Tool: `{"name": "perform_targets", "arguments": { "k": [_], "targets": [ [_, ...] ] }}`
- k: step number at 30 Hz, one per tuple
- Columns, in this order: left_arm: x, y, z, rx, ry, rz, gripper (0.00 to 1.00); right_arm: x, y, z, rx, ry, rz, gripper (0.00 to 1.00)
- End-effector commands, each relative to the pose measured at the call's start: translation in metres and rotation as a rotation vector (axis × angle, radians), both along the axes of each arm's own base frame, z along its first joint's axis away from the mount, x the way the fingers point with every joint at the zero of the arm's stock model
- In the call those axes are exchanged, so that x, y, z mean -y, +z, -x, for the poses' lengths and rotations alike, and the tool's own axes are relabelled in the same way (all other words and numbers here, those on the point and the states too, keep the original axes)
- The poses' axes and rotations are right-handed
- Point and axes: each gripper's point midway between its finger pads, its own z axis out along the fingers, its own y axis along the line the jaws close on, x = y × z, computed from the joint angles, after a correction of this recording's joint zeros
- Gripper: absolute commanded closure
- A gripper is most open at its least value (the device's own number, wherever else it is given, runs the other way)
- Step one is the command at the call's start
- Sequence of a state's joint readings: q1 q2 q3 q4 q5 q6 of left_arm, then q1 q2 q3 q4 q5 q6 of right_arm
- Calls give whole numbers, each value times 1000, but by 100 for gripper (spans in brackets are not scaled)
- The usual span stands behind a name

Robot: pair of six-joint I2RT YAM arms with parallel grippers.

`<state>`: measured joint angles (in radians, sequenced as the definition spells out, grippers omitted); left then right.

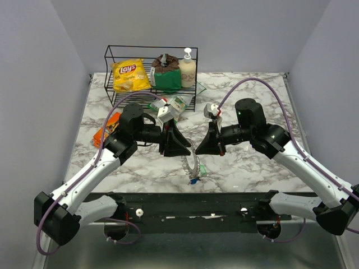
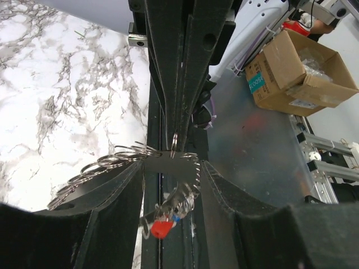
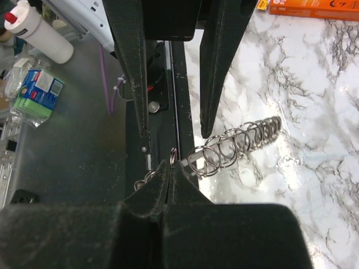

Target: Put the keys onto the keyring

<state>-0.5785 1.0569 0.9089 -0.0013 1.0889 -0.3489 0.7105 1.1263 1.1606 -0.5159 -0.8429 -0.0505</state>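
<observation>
The keyring (image 2: 112, 159) hangs between the two grippers, over the near edge of the marble table (image 1: 252, 162), with a red key (image 2: 162, 228) dangling at its low end. Up top, the right gripper (image 3: 171, 168) has its fingers pressed tight on one loop of the coil. Opposite, the left gripper (image 2: 172, 168) is partly open, with the coil running between its fingers.

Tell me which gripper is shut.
The right gripper: its fingers meet, pinching a small ring. The left gripper is partly open, with its fingers apart.
</observation>
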Motion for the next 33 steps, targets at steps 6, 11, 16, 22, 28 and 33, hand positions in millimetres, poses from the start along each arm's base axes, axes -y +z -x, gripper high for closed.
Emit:
{"name": "perform_targets", "arguments": {
  "k": [6,11,16,22,28,33],
  "targets": [
    [13,17,6,28,-64,26,53,-3,15,6,22,33,-54,99],
    [15,15,7,23,-68,17,60,-3,13,5,23,26,-51,99],
    [15,6,2,17,-45,-23,69,-3,14,5,22,25,-53,99],
    [17,-2,-1,12,-46,-51,81,-3,18,5,29,24,-64,99],
    [20,-3,-2,7,-53,-57,100,-3,17,6,21,28,-63,99],
    [20,-5,-4,16,-33,-60,100,-3,18,5,26,16,-63,91]
  ]
}}
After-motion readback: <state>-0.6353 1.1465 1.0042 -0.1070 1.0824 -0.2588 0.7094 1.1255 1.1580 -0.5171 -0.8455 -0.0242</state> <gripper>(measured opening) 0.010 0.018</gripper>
